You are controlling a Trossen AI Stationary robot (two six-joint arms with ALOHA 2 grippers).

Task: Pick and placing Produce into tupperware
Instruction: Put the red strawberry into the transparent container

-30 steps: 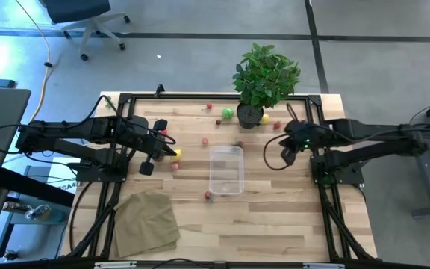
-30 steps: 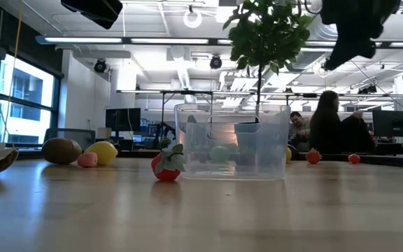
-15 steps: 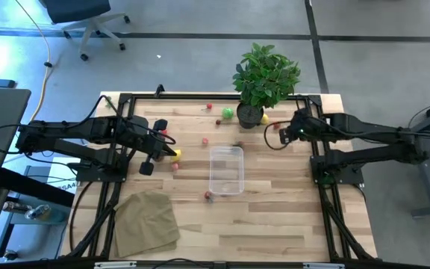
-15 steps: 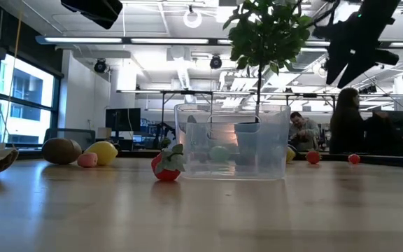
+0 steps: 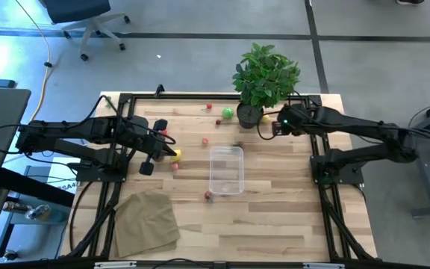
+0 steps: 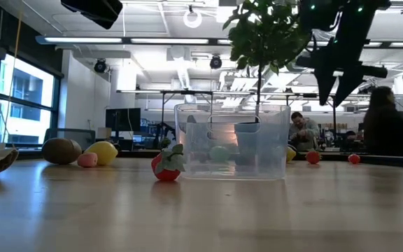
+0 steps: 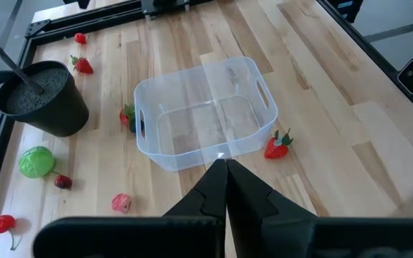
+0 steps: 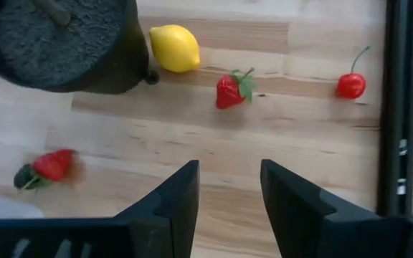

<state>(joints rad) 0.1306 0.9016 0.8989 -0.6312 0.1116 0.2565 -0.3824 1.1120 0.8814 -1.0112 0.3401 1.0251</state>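
Clear tupperware (image 5: 226, 170) empty; right gripper (image 8: 226, 188) spread above strawberry (image 8: 231, 90) by pot (image 8: 63, 43); left gripper (image 7: 226, 179) pressed together, idle.

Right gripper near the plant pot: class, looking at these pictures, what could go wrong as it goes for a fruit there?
1. The right gripper, open, hangs close beside the plant pot; reaching down it might bump the pot or brush the leaves.
2. The strawberry and lemon lie near each other, so a grab could knock one away.
3. The container is empty and light; a clumsy drop may shift it.
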